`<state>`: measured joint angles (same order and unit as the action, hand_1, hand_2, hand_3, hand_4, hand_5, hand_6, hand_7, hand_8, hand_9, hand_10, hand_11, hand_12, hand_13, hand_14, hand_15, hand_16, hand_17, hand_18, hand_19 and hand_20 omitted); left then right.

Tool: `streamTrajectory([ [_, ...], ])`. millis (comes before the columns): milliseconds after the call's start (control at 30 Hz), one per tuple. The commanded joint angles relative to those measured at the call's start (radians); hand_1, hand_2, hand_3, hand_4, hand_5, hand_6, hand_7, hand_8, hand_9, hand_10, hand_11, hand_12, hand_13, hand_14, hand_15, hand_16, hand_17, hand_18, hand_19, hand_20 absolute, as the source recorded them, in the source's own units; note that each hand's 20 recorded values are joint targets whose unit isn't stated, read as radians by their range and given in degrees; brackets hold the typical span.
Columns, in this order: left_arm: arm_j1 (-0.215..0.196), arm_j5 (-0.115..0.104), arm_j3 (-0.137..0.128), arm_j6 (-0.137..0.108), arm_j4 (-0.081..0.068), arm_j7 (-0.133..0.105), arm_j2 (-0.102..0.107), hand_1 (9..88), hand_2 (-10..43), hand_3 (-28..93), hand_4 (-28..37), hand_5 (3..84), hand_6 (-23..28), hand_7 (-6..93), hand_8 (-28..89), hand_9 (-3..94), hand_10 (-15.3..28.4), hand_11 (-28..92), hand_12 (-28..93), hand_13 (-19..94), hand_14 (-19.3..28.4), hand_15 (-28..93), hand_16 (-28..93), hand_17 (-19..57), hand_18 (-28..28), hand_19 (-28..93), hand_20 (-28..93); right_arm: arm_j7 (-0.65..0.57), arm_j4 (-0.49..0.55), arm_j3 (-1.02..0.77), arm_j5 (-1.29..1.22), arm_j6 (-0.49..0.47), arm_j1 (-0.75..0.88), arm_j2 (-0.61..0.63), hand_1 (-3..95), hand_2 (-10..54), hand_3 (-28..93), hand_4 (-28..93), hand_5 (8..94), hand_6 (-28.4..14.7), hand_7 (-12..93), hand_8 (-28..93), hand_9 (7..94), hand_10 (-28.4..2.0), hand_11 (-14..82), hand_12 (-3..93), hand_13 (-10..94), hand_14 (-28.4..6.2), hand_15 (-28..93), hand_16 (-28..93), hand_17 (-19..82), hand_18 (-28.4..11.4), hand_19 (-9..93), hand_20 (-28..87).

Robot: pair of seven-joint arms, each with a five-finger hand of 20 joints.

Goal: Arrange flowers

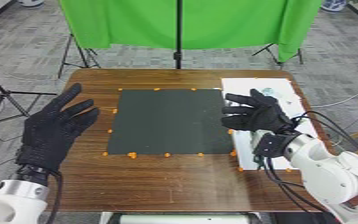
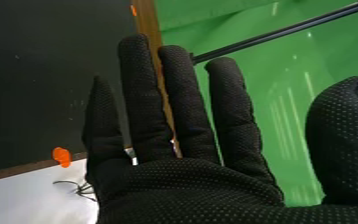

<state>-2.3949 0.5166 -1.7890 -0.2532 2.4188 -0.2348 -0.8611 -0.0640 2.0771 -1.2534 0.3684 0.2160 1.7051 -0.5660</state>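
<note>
Both the left hand (image 1: pixel 47 132) and right hand (image 1: pixel 262 116) have fingers spread and empty, but a careless low sweep by the right could snag what may be dark, thin stems (image 2: pixel 84 189) on the worktop's (image 1: pixel 158 187) white board (image 1: pixel 238 84).

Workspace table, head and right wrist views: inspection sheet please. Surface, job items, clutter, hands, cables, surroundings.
Surface: brown wooden table, dark mat mid-table, white sheet at right.
Job items: thin dark branching item on the white sheet; cannot tell what it is.
Clutter: orange bits around the mat's edges.
Hands: left hand at the table's left side, right hand above the white sheet; both open.
Cables: black, looping beside the right arm.
Surroundings: green cloth behind the table, black stands, grey floor.
</note>
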Motion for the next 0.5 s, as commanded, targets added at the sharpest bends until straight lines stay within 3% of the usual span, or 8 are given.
streamTrajectory([
  [33,-0.012,0.002,0.000,-0.003,-0.004,0.007,-0.007,22.6,7.3,76,-25.5,29.7,6.6,16.6,-11,28.0,21.2,28,11,20,28.3,51,-9,-11.2,26.7,58,12,0.001,0.012,-0.002,0.004,0.018,0.003,-0.005,14.9,10.1,75,-28,49.6,-0.7,16,-13,54.5,-16.0,15.2,13.1,43,-18.6,41,11,5,-25.4,53,15],
  [200,-0.021,0.000,0.000,-0.005,-0.001,-0.002,-0.007,22.6,7.3,76,-25.4,29.5,6.5,16.6,-11,28.0,21.3,28,11,20,28.2,51,-9,-11.1,26.8,58,12,0.022,0.020,0.009,0.007,0.037,-0.004,0.000,15.1,10.2,75,-28,50.5,-1.2,16,-13,55.2,-16.2,15.6,13.0,44,-18.7,42,11,6,-23.2,53,15],
  [300,-0.012,0.001,0.003,-0.002,-0.006,0.003,-0.005,22.6,7.2,77,-25.5,29.6,6.5,16.6,-11,28.0,21.2,28,11,20,28.3,51,-9,-11.0,26.7,58,12,0.028,0.023,0.009,0.011,0.043,0.001,0.005,15.2,10.3,76,-28,50.7,-1.2,16,-13,55.5,-16.1,15.7,13.0,44,-18.7,42,11,6,-22.9,53,15],
  [333,-0.017,-0.002,0.004,-0.007,-0.004,-0.008,0.000,22.5,7.2,77,-25.4,29.6,6.5,16.6,-11,28.0,21.2,28,11,20,28.3,51,-9,-11.0,26.7,58,12,0.027,0.022,0.014,0.028,0.042,-0.004,0.007,15.2,10.3,76,-28,50.7,-1.2,16,-13,55.5,-16.1,15.7,12.9,44,-18.7,42,11,6,-22.9,53,15],
  [500,-0.019,-0.002,0.004,-0.005,-0.005,-0.011,0.004,22.6,7.2,76,-25.5,29.6,6.5,16.7,-11,28.0,21.2,28,11,20,28.3,51,-9,-11.0,26.7,58,13,0.021,0.045,0.001,0.095,0.087,0.013,0.017,15.2,10.4,76,-28,50.8,-1.5,16,-13,55.6,-16.1,15.8,12.8,45,-18.5,42,11,7,-23.2,55,16],
])
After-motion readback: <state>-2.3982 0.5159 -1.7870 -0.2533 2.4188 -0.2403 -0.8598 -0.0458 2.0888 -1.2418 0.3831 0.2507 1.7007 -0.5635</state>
